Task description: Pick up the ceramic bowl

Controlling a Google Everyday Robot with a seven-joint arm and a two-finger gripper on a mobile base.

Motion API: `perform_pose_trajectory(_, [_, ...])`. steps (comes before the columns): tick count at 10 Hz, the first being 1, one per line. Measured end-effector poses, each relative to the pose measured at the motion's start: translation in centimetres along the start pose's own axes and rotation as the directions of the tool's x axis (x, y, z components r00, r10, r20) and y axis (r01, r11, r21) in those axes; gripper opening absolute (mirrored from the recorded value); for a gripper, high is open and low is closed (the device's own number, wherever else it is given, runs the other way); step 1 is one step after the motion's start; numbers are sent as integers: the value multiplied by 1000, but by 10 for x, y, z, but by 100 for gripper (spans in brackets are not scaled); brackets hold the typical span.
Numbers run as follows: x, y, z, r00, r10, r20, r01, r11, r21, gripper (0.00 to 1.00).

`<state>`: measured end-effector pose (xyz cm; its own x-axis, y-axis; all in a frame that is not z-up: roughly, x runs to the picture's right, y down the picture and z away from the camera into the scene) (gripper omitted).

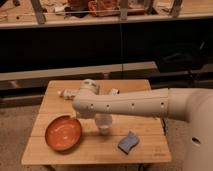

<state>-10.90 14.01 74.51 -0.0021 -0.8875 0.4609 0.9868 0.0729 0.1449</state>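
Note:
The ceramic bowl is a wide, shallow orange-red dish lying at the front left of the wooden table. My pale arm reaches in from the right across the table's middle, its wrist above the table's back half. The gripper points nearly straight down over the left middle of the table, just behind and right of the bowl. It is open and holds nothing.
A small translucent white cup stands just right of the bowl, under my forearm. A blue sponge lies near the front edge. Behind the table runs a dark low shelf unit with clutter on top.

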Motion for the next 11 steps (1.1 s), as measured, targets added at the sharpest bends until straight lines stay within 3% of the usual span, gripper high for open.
perform_pose_trajectory(11, [7, -13, 31, 988, -155, 15, 155, 988, 1, 80])
